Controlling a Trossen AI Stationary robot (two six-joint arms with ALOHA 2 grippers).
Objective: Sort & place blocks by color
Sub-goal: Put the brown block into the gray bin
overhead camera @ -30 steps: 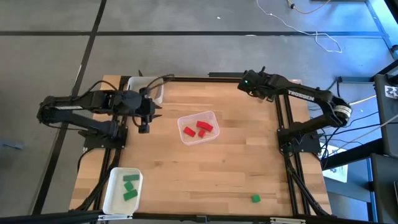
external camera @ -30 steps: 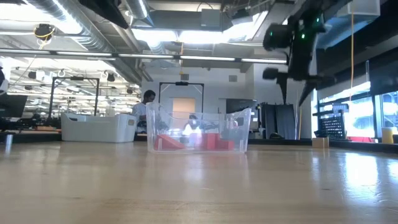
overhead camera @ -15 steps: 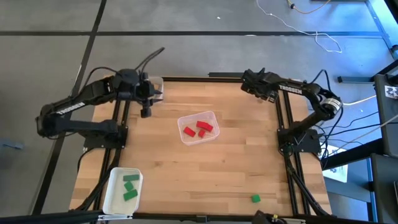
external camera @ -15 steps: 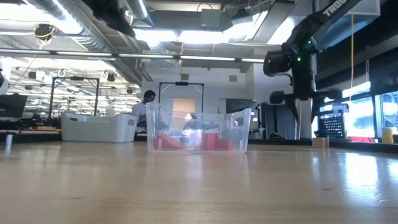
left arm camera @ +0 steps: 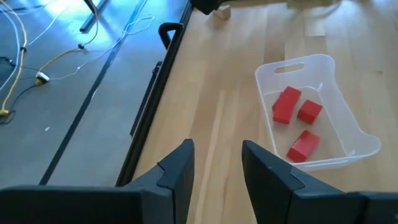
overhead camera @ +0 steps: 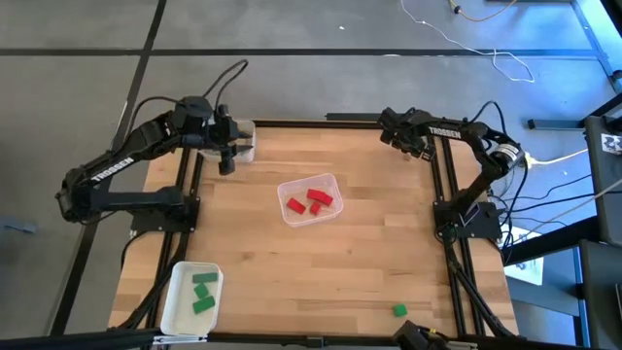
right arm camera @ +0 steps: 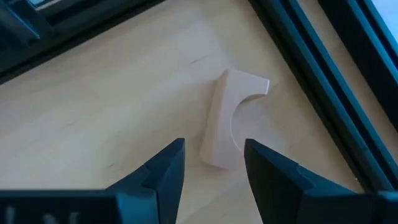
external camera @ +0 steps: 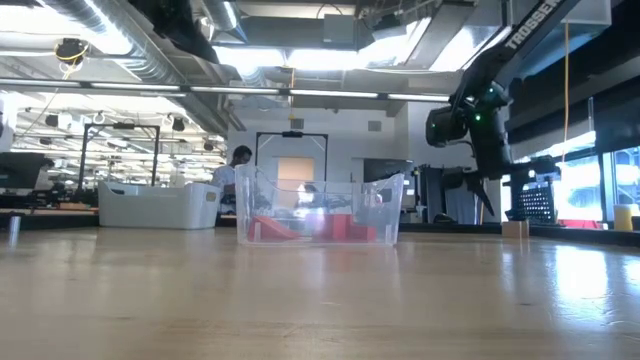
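Observation:
A tan wooden block (right arm camera: 227, 121) with a curved cut-out lies flat on the table near the far right corner. My right gripper (right arm camera: 211, 165) hangs open just above it, pointing steeply down, one finger on either side and touching nothing. In the high view that gripper (overhead camera: 412, 146) covers the block. Three red blocks (overhead camera: 310, 201) lie in a clear tray (overhead camera: 328, 181) at mid-table. Green blocks (overhead camera: 202, 292) lie in a white tray (overhead camera: 175, 309) at the near left. A single green block (overhead camera: 399, 310) rests on the table near the front edge. My left gripper (overhead camera: 226, 161) is open and empty at the far left.
Another pale tray (overhead camera: 243, 139) stands at the far left corner, beside my left gripper. Black frame rails (right arm camera: 311, 68) run close along the table edge by the tan block. Bare wood (overhead camera: 389, 243) lies between the clear tray and the front edge.
My left gripper has swung from beside the clear tray toward the table's far left corner, staying high. My right gripper has come down toward the table at the far right corner and tipped away from straight down. No block has moved.

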